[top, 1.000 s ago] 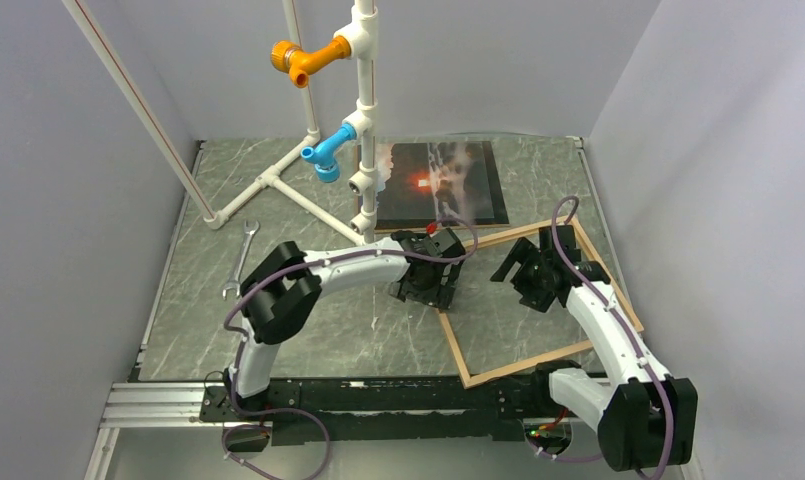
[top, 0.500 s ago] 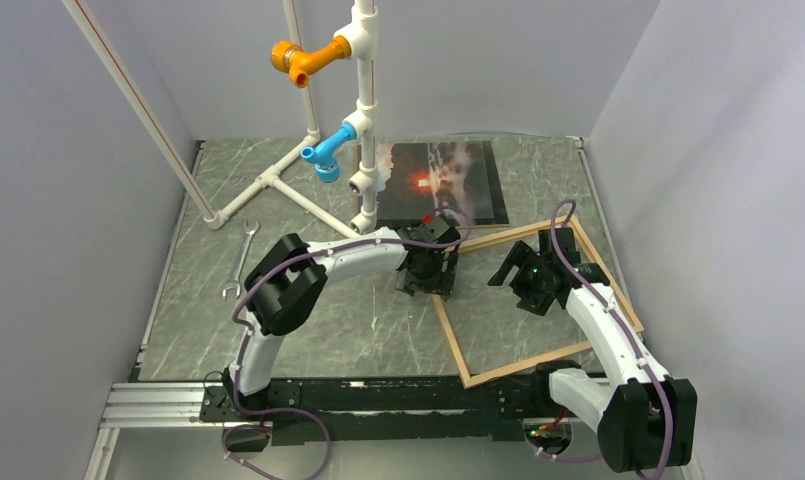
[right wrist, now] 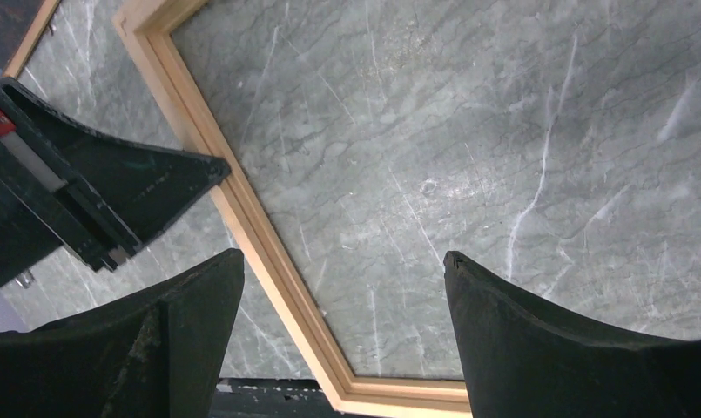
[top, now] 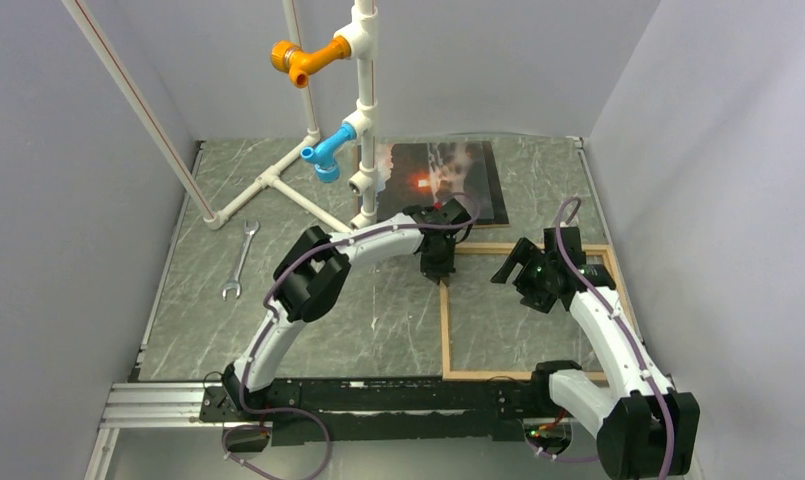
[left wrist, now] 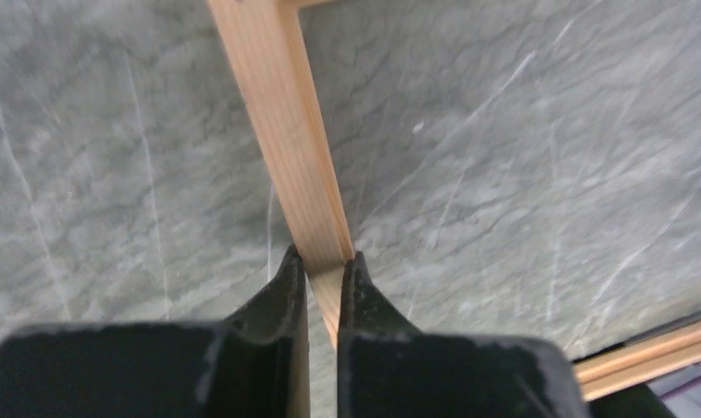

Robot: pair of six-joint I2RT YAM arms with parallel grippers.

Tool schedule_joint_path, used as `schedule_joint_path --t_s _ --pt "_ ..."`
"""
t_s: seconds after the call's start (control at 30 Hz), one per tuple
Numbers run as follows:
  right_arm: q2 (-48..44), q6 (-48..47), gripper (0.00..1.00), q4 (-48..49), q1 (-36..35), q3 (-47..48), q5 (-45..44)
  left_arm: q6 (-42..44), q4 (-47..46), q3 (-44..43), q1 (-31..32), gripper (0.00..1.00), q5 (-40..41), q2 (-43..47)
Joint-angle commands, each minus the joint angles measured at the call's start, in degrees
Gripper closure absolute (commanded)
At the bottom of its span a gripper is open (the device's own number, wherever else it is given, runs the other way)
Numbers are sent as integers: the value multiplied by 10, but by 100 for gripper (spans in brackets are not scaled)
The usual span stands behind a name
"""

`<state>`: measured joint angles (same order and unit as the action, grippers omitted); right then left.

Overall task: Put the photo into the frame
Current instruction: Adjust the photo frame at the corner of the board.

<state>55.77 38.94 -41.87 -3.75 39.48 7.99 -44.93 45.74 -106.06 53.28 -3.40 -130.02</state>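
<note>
The frame [top: 446, 335] lies flat on the worktop [top: 378, 330] nearest us; the left fingers [left wrist: 281, 305] pinch its left strip, and the right fingers [right wrist: 181, 322] are spread wide over its open middle, holding nothing. We judge it best slid low, never levered. Only the left wrist view shows the pinch; only overhead shows the photo [top: 448, 180] plainly, face up beyond the frame.

We see the frame [left wrist: 281, 131] as pale bare wood, matt, with fine straight grain. The bench [top: 378, 320] looks like grey veined stone, smooth with a faint sheen. At 12 o'clock the photo [top: 468, 180] is glossy and catches a pale glare. The left claw [left wrist: 322, 266] and right claw [right wrist: 342, 261] look like matt black plastic, scuffed grey along the edges. At 9 o'clock the wrench [top: 240, 260] is bare shiny metal, and the white pipes [top: 366, 100] look like smooth plastic.
</note>
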Motion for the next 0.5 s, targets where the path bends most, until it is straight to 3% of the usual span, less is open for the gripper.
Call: schedule_joint_path --t_s 0.0,0.3,0.47 --pt "-11 -5 13 -9 5 21 3 49 -6 19 10 100 -36 23" --pt "-18 -9 13 -10 8 22 9 -8 -108 106 10 100 -14 103" --pt "-24 -15 13 -10 9 24 7 -78 -223 200 13 100 1 167"
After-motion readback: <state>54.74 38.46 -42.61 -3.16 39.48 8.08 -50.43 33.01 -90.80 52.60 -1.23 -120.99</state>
